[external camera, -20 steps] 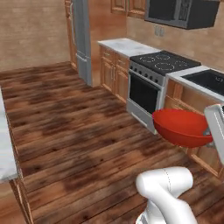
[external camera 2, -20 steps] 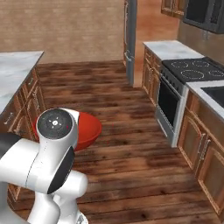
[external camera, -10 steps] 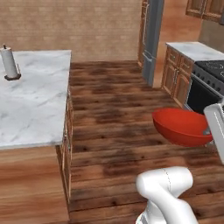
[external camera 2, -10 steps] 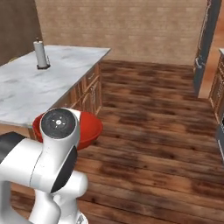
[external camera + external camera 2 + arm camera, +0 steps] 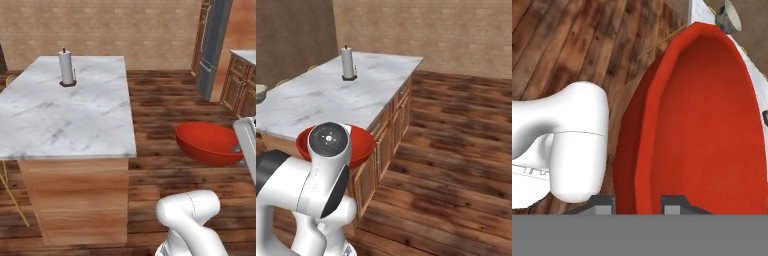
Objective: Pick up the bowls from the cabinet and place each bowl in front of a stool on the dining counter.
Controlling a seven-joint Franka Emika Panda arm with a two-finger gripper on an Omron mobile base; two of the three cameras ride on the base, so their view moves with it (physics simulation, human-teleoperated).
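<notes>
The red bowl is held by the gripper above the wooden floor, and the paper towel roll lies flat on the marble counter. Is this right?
Not quite. The paper towel roll stands upright on the marble counter, as the left base view shows. The red bowl is indeed held by the gripper above the wooden floor.

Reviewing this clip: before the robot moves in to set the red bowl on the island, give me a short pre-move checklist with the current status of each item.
1. Red bowl gripped: ok; in the hand view the gripper straddles its rim.
2. Bowl level: cannot tell; it looks slightly tilted in the left base view.
3. Dining counter has bare marble to land on: ok.
4. Paper towel holder out of the way: ok, it stands toward the far end.
5. Other bowl already on the counter: ok, at its far edge.
6. Stool seat to align with: cannot tell; only a yellow leg and yellow stool backs show.
</notes>
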